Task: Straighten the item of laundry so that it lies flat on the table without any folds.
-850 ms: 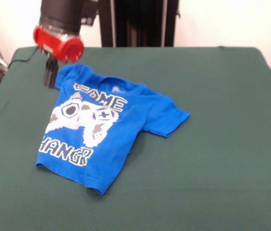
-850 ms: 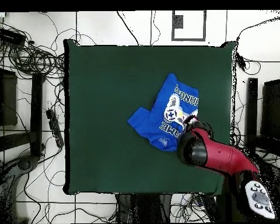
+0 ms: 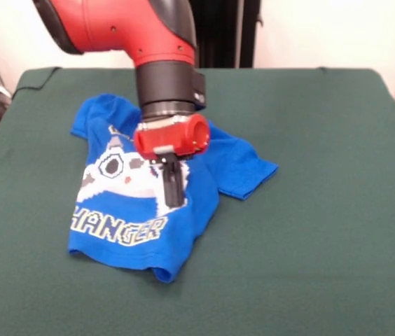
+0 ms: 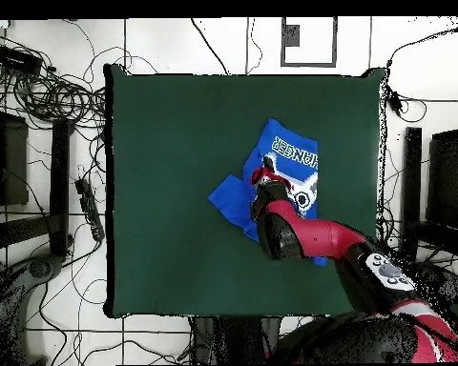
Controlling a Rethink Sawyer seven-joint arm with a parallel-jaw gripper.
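Observation:
The blue T-shirt (image 3: pixel 124 241) lies rumpled on the left middle of the green table (image 3: pixel 323 210). Its controller print and the letters "HANGER" face up. One sleeve (image 3: pixel 250 171) sticks out to the right, and the left side is folded under. My gripper (image 3: pixel 173 203) hangs from the red wrist over the print. The fingers look shut, with their tips at the cloth, and I cannot tell whether they pinch any fabric. In the overhead view the shirt (image 4: pixel 292 157) lies right of the table's (image 4: pixel 176 191) centre, with the gripper (image 4: pixel 263 177) above it.
Green cloth lies bare on all sides of the shirt, widest to the right in the front view. Cables (image 4: pixel 56 95) and dark equipment (image 4: pixel 9 162) lie on the floor beside the table. The arm (image 4: pixel 319 238) covers part of the shirt from above.

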